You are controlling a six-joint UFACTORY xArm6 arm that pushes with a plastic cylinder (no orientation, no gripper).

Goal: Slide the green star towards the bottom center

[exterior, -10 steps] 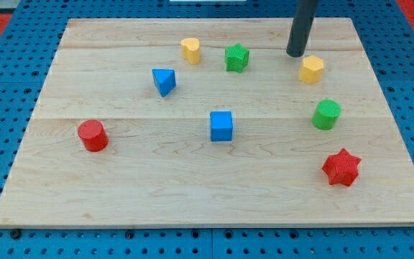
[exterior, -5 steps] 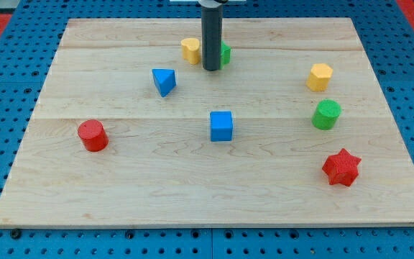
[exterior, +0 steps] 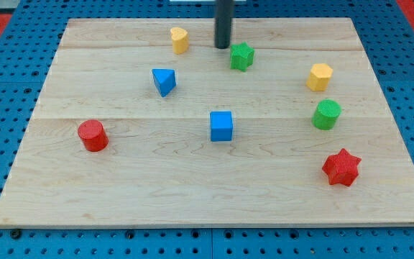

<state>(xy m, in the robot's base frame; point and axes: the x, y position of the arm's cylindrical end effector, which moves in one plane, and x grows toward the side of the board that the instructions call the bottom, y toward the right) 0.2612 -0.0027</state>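
Observation:
The green star [exterior: 241, 56] lies on the wooden board [exterior: 121, 180] near the view's top, a little right of centre. My tip [exterior: 223, 47] stands just to the star's upper left, very close to it or touching it. A yellow block [exterior: 179, 39] lies to the left of my tip, near the board's top edge.
A blue triangular block [exterior: 164, 81] and a blue cube [exterior: 221, 126] lie below the star. A red cylinder [exterior: 92, 135] is at the left. A yellow hexagonal block [exterior: 320, 76], a green cylinder [exterior: 327, 114] and a red star [exterior: 341, 167] are at the right.
My tip swept left from near the right yellow block, passed between the yellow block and the green star, then moved up. The left yellow block shifted up-left; the green star moved slightly right.

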